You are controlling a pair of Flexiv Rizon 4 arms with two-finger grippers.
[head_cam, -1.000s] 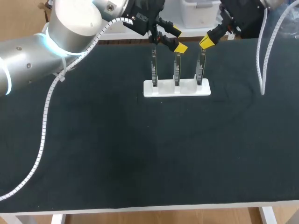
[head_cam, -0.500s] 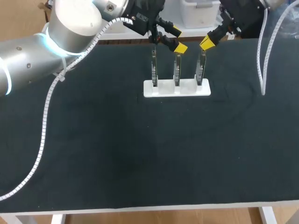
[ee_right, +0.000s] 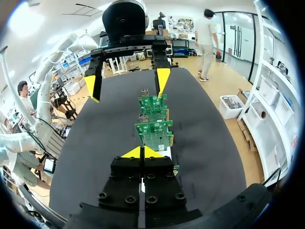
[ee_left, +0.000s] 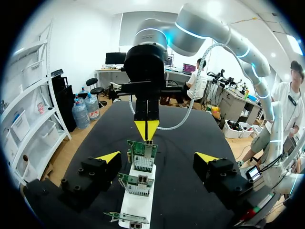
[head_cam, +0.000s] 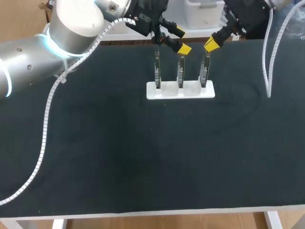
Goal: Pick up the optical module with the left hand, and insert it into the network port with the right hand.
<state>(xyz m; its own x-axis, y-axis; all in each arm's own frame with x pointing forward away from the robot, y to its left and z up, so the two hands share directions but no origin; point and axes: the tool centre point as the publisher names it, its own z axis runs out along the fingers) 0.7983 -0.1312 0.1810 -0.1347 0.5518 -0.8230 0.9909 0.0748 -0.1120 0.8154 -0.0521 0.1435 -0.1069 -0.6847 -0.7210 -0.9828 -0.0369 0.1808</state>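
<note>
Holding both arms steady over the white rack (head_cam: 180, 90): nothing has moved in the last second. My left claw (ee_left: 157, 157) hangs spread wide around the cards (head_cam: 180, 71); my right claw (ee_right: 141, 152) is clenched empty. No optical module is discernible, so progress stays unclear.

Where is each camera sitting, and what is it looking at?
Head view: above and behind, looking down on the table; both arms show.
Left wrist view: on the left arm, looking along its open fingers at the circuit boards in the white holder.
Right wrist view: on the right arm, over its shut fingers, facing the left arm.
All three share the boards and holder.
</note>
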